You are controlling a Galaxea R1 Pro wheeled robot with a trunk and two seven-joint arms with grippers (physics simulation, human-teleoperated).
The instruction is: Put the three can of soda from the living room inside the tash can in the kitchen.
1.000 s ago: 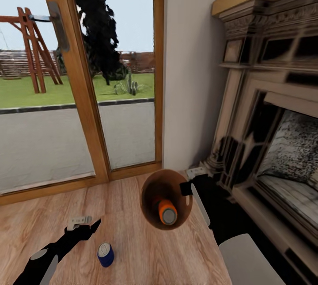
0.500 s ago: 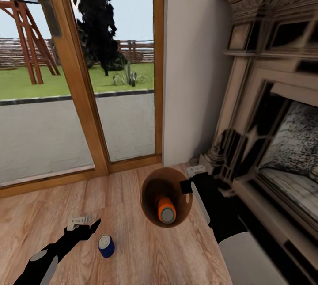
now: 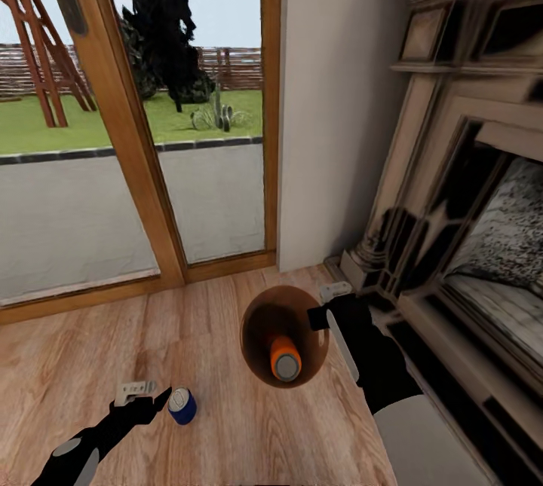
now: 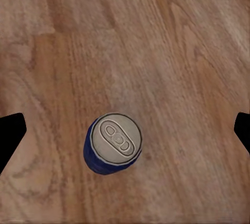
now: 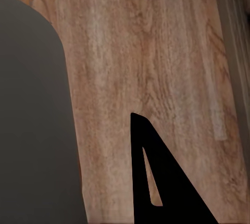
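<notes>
A dark blue can of soda [image 3: 182,405] stands upright on the wood floor, silvery top up. My left gripper [image 3: 156,398] hangs just left of it and above it, open; in the left wrist view the can [image 4: 113,145] sits between the two spread fingertips [image 4: 10,130], untouched. My right gripper [image 3: 318,318] is shut on the rim of the tash can [image 3: 256,320], which tilts its coppery inside toward the camera. An orange can [image 3: 284,356] lies inside it. The bin's grey wall [image 5: 31,130] shows in the right wrist view beside one black finger [image 5: 161,182].
Wood-framed glass doors [image 3: 128,154] stand ahead on the left, a white wall section [image 3: 332,109] in the middle, and an ornate dark fireplace [image 3: 467,192] close on the right. Bare wood floor [image 3: 211,320] lies between the doors and me.
The camera has moved forward and down, so the room slid up in the picture. My left gripper has closed in on the blue can. The bin keeps its hold and place.
</notes>
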